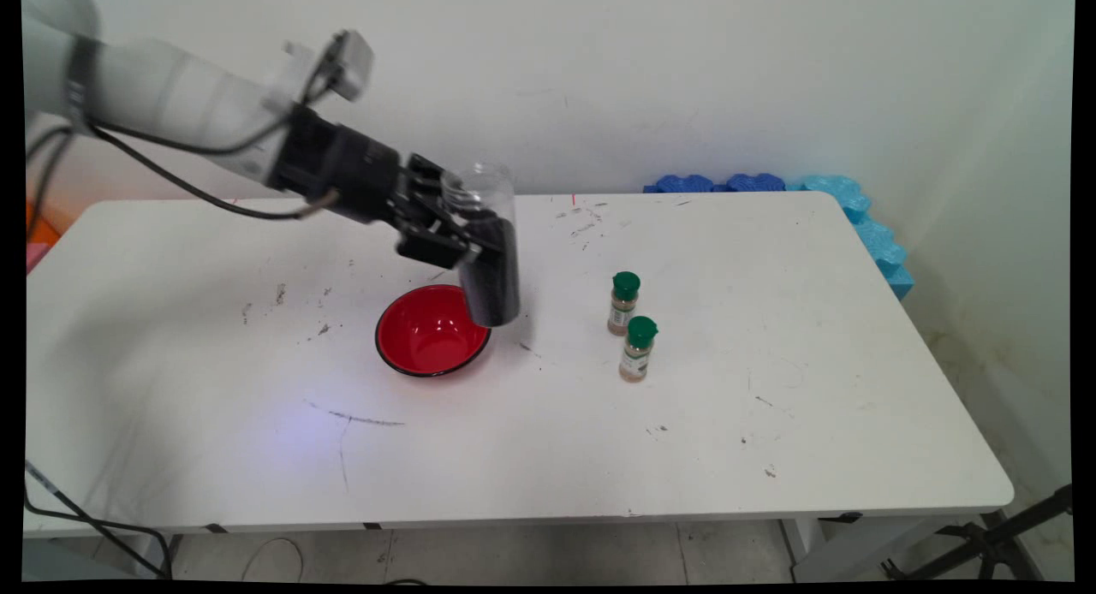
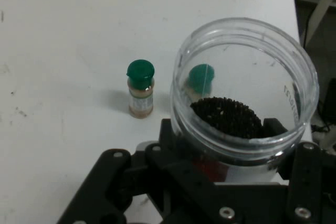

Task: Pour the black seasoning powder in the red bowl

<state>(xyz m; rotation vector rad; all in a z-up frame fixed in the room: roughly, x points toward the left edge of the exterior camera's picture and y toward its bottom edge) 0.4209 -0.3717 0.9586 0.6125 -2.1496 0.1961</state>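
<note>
**Clear jar of dark grains held above the red bowl**

1. White table. Nearest you is its front edge. The surface carries scuffs and dark specks, with a long thin mark left of centre.

2. Red bowl. Red inside, black rim, standing on the table a little left of centre. Its upper right rim lies under the jar's base as you see it in the main view.

3. Spice bottles, two, green caps, tan contents, both upright, right of the bowl. The nearer spice bottle stands just beside the farther spice bottle, not touching. In the hand view you see one bottle in the open and the other through the jar's wall.

4. Clear jar. Open-mouthed and without a lid, filled with dark grains to well over half its height. It hangs off the table, close to upright with a slight tilt, its base over the bowl's right edge.

5. Gripper. You have its two fingers pinching the jar's sides at about mid-height. The arm reaches in from the upper left.

6. Blue foam blocks. Stacked against the wall past the table's far right corner.
</note>
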